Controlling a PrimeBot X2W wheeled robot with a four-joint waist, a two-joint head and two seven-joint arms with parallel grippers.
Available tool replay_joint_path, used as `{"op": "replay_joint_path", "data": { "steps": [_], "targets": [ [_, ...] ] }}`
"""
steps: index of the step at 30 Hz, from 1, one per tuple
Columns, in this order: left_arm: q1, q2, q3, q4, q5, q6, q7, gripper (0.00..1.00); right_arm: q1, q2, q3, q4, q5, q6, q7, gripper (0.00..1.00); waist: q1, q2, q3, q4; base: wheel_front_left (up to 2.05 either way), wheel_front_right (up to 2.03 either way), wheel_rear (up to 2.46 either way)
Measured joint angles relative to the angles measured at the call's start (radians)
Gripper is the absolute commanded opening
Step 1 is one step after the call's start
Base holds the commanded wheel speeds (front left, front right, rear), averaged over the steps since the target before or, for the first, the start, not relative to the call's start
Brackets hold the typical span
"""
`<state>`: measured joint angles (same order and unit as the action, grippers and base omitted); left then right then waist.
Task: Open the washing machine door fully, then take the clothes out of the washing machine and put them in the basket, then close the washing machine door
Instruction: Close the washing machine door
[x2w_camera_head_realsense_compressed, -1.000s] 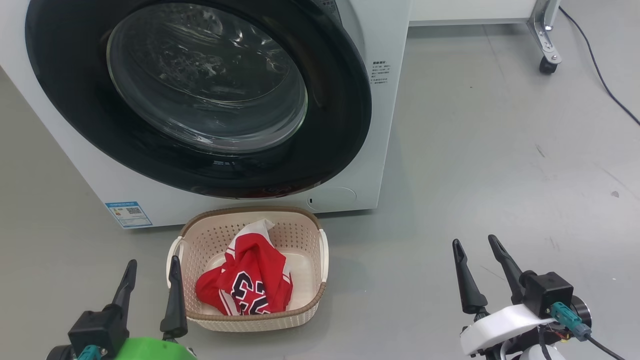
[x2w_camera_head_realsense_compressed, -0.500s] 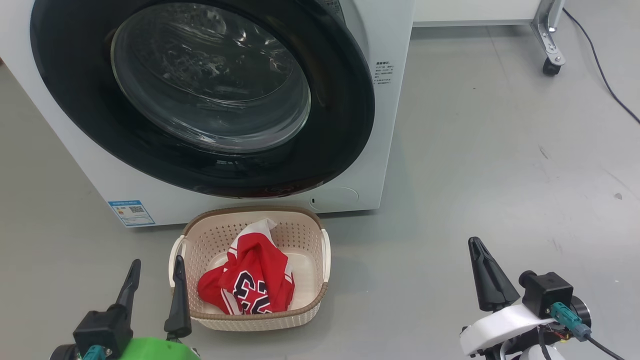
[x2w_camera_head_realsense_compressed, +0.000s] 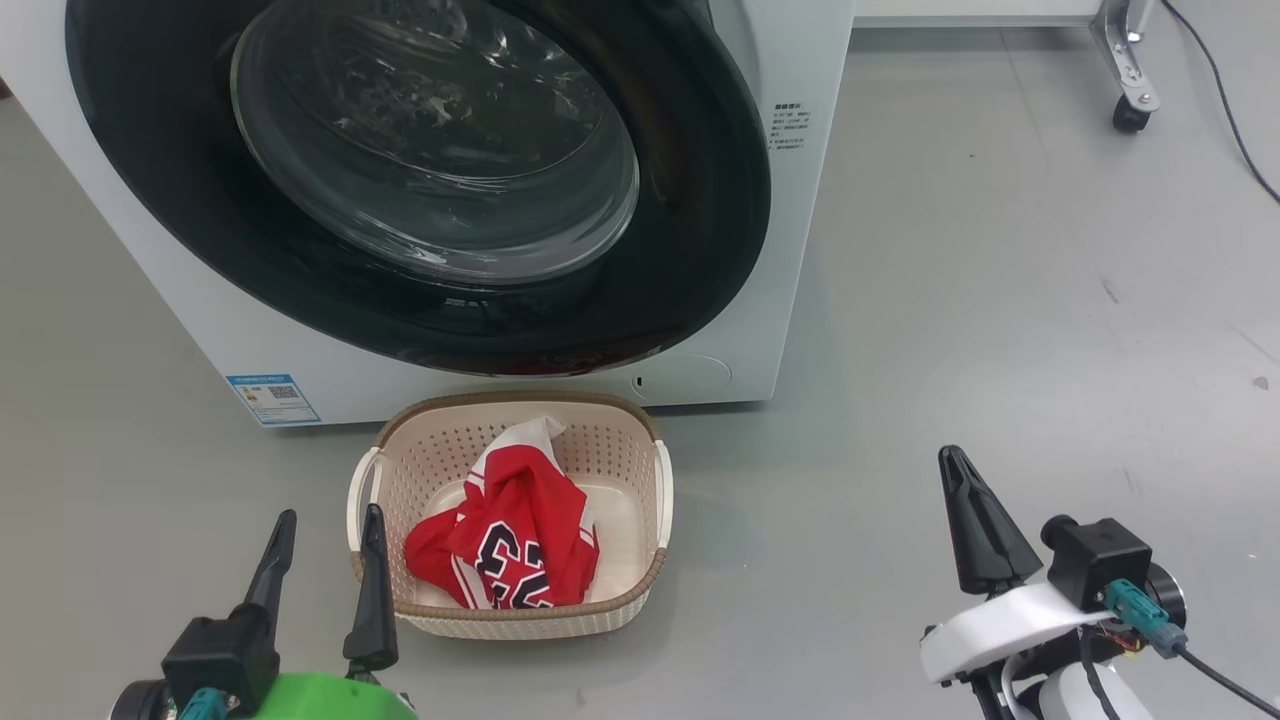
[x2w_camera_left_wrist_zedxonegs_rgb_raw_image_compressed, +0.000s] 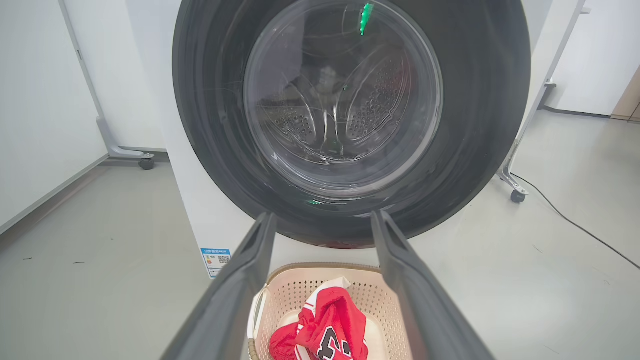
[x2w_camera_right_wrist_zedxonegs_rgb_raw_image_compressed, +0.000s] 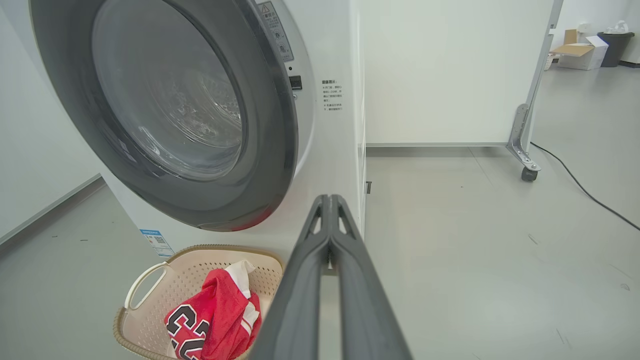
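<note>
The washing machine door (x2w_camera_head_realsense_compressed: 430, 150), round and glossy black with a glass bowl, stands slightly ajar on the front of the white washing machine (x2w_camera_head_realsense_compressed: 800, 200). Through the glass of the door (x2w_camera_left_wrist_zedxonegs_rgb_raw_image_compressed: 345, 95) the steel drum shows. On the floor just in front stands the basket (x2w_camera_head_realsense_compressed: 520, 402), holding the red-and-white clothes (x2w_camera_head_realsense_compressed: 510, 530) with dark numerals. My left gripper (x2w_camera_head_realsense_compressed: 330, 513) is open beside the basket's left handle, nothing between its fingers. Out on the bare floor to the right, my right gripper (x2w_camera_head_realsense_compressed: 952, 455) is shut on nothing. The right wrist view shows the right gripper (x2w_camera_right_wrist_zedxonegs_rgb_raw_image_compressed: 327, 198), the door (x2w_camera_right_wrist_zedxonegs_rgb_raw_image_compressed: 170, 100) and the basket (x2w_camera_right_wrist_zedxonegs_rgb_raw_image_compressed: 200, 248).
A blue label sticker (x2w_camera_head_realsense_compressed: 272, 398) marks the machine's lower left. A white panel on a metal foot with a caster (x2w_camera_head_realsense_compressed: 1130, 110) stands behind on the right, with a black cable (x2w_camera_head_realsense_compressed: 1235, 120) on the floor. Grey floor spreads wide to the right of the machine.
My right gripper's fingers have come together from open to shut. The whole head picture has shifted a little, so the camera has moved. The left gripper stays open.
</note>
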<state>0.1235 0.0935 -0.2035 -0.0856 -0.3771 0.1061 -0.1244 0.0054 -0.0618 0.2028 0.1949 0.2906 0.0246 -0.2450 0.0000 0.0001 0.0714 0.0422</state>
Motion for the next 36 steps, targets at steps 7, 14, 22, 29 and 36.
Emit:
{"op": "replay_joint_path", "data": {
  "steps": [7, 14, 22, 29, 36],
  "targets": [
    [-0.006, -0.006, -0.016, -0.024, 0.001, 0.0, 0.0, 1.0, -0.081, -0.011, 0.029, -0.016, -0.006, 0.022, 0.012, 0.0, 0.0, 0.0, 0.039, 0.021, 0.0, 0.0, 0.0],
    [-0.052, -0.014, -0.033, -0.049, 0.006, 0.0, -0.01, 1.0, -0.205, -0.03, 0.046, -0.034, -0.031, 0.044, 0.038, 0.0, 0.0, 0.0, 0.097, 0.044, 0.0, 0.0, 0.0],
    [-0.109, -0.022, -0.06, -0.054, 0.011, 0.0, -0.029, 1.0, -0.358, -0.037, 0.066, -0.036, -0.043, 0.062, 0.073, 0.0, 0.0, 0.0, 0.171, 0.081, 0.0, 0.0, 0.0],
    [-0.164, -0.032, -0.088, -0.052, 0.011, 0.0, -0.046, 1.0, -0.508, -0.064, 0.071, -0.026, -0.055, 0.071, 0.105, 0.0, 0.0001, 0.0, 0.228, 0.126, 0.0, 0.0, 0.0],
    [-0.195, -0.04, -0.104, -0.025, 0.011, -0.002, -0.066, 1.0, -0.636, -0.072, 0.077, 0.016, -0.056, 0.08, 0.127, 0.0, 0.0001, 0.0, 0.272, 0.179, 0.0, 0.0, 0.0]
  ]
}}
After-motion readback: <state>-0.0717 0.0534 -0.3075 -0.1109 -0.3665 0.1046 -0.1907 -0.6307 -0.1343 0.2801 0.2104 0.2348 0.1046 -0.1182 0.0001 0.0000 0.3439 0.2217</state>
